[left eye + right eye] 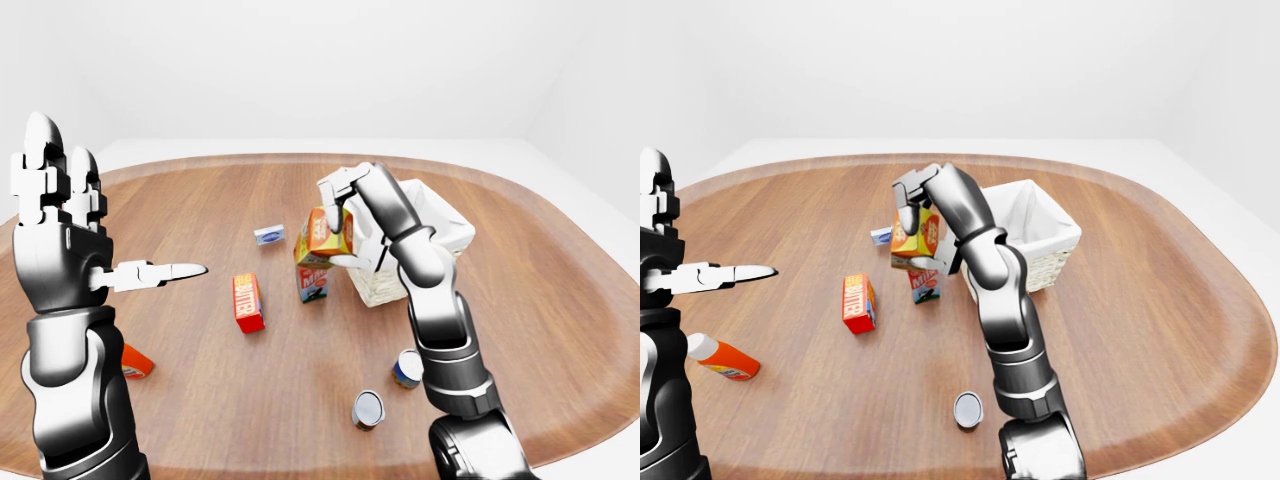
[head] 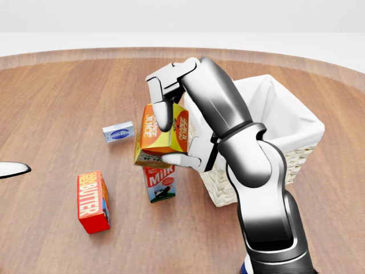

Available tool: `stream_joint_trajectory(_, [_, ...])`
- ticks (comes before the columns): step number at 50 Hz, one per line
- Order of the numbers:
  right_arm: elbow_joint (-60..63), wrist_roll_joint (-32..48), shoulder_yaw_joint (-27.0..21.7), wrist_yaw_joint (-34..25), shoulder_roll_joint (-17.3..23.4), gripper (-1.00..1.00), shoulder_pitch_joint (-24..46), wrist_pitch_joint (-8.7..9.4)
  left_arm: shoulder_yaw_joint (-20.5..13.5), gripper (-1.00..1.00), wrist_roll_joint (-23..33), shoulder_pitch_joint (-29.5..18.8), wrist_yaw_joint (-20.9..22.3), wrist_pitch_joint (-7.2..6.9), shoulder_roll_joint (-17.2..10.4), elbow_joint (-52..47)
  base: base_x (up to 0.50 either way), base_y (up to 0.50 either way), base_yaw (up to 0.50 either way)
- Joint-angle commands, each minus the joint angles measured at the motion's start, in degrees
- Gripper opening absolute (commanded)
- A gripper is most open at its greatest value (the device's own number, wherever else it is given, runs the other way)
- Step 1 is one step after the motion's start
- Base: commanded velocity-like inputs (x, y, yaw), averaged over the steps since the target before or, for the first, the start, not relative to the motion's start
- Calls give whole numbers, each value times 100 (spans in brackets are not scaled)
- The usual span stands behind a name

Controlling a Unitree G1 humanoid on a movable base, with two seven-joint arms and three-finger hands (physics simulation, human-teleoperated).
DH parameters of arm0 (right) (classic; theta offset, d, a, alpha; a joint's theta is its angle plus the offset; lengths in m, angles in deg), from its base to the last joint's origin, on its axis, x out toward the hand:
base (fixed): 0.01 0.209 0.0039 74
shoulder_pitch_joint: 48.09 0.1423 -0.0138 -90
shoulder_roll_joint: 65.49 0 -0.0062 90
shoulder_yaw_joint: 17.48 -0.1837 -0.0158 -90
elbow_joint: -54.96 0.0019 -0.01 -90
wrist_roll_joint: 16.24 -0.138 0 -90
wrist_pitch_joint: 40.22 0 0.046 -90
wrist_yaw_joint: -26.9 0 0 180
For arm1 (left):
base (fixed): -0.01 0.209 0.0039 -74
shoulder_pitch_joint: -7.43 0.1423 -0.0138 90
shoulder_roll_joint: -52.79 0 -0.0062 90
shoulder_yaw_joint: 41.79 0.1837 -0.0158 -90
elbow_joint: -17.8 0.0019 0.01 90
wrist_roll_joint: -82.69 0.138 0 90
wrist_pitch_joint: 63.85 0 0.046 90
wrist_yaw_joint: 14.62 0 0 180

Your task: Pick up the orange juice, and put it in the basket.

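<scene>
My right hand (image 2: 169, 132) is shut on the orange juice carton (image 2: 162, 135), an orange and yellow box held in the air left of the basket (image 2: 296, 123). The carton hangs tilted above the milk carton (image 2: 160, 181). The basket is woven wicker with a white cloth lining and nothing shows inside it; my forearm hides its left wall in the head view. My left hand (image 1: 110, 265) is raised at the left of the left-eye view, open, fingers spread, holding nothing.
On the wooden table (image 2: 57, 91) lie a red butter box (image 2: 93, 201), a small blue and white box (image 2: 118, 132), two cans (image 1: 368, 409) (image 1: 406, 368) near the bottom, and an orange bottle (image 1: 724, 359) at the left.
</scene>
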Motion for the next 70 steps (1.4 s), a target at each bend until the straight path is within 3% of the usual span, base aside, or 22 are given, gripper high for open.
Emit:
stream_joint_trajectory(1, [-148, -247, -219, 266, 172, -100, 734, 0, -1, 100, -1, -1, -2, 0, 1, 0, 0, 0, 0])
stream_joint_trajectory(20, [-1758, -1119, -699, 1193, 891, -100, 2554, 0, 0, 100, -2, 0, -1, 0, 0, 0, 0, 0, 0])
stream_joint_trajectory(35, [-4834, -1328, -908, 2060, 1568, -100, 4299, 0, 1, 100, 0, 0, 0, 0, -1, 0, 0, 0, 0])
stream_joint_trajectory(41, [-6201, -1380, -946, 2371, 1789, -100, 4933, -546, 0, 100, -1, 0, -1, 0, 1, 0, 0, 0, 0])
stream_joint_trajectory(49, [-7415, -1362, -959, 2638, 1952, -100, 5483, -1000, 0, 100, -1, 0, -1, 0, 1, 0, 0, 0, 0])
stream_joint_trajectory(67, [-8389, -1007, -1123, 3006, 2012, -100, 5867, -1000, -1, 100, -2, -1, -1, 0, 1, 0, 0, 0, 0])
stream_joint_trajectory(70, [-8442, -969, -1189, 3062, 2001, -100, 5885, -984, 88, 100, 55, -113, -21, 0, -4, 426, 0, 0, 0])
